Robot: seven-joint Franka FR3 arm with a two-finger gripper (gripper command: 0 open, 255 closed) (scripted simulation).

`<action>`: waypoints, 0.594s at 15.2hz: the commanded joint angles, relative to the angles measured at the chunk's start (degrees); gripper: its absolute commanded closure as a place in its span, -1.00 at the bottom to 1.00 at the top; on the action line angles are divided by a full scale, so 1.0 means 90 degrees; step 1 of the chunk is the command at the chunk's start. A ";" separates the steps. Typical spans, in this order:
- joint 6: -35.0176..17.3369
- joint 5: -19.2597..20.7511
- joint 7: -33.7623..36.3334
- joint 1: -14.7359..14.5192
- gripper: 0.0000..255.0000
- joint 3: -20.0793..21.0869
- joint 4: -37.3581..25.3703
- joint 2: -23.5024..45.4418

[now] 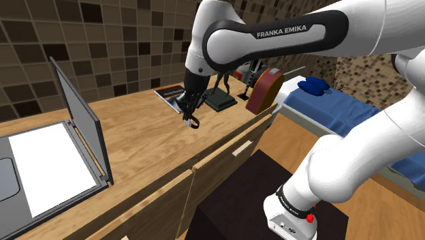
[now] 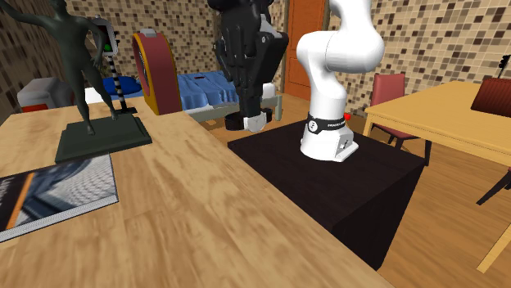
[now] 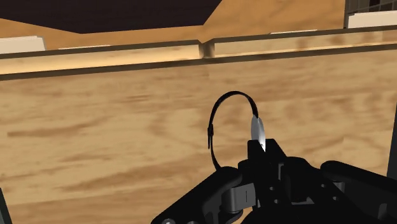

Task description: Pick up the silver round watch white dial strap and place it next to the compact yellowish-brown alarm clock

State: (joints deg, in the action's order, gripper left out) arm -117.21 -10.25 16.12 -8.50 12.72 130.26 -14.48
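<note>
Currently: gripper (image 3: 261, 151) is clasping the watch (image 3: 257, 126) by its case, strap loop hanging free, apparently holding it clear of the wooden desktop (image 1: 136, 140) for carrying.

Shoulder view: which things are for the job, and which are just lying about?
For the job: hand, watch it holds, alarm clock.
Lying about: laptop, statue, magazine, bed.
</note>
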 commanded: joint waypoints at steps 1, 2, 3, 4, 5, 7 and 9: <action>0.0183 0.0002 0.0021 -0.0001 1.00 -0.0007 -0.0118 -0.0064; 0.0270 0.0006 0.0028 0.0001 1.00 -0.0012 -0.0183 -0.0086; 0.0357 0.0010 0.0035 0.0003 1.00 -0.0018 -0.0250 -0.0107; 0.0444 0.0013 0.0043 0.0005 1.00 -0.0024 -0.0318 -0.0127; 0.0531 0.0017 0.0050 0.0007 1.00 -0.0029 -0.0387 -0.0145; 0.0704 0.0025 0.0065 0.0011 1.00 -0.0040 -0.0529 -0.0177; 0.0876 0.0033 0.0080 0.0015 1.00 -0.0050 -0.0676 -0.0203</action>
State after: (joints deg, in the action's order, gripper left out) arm -110.10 -10.05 16.83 -8.44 12.36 125.04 -16.44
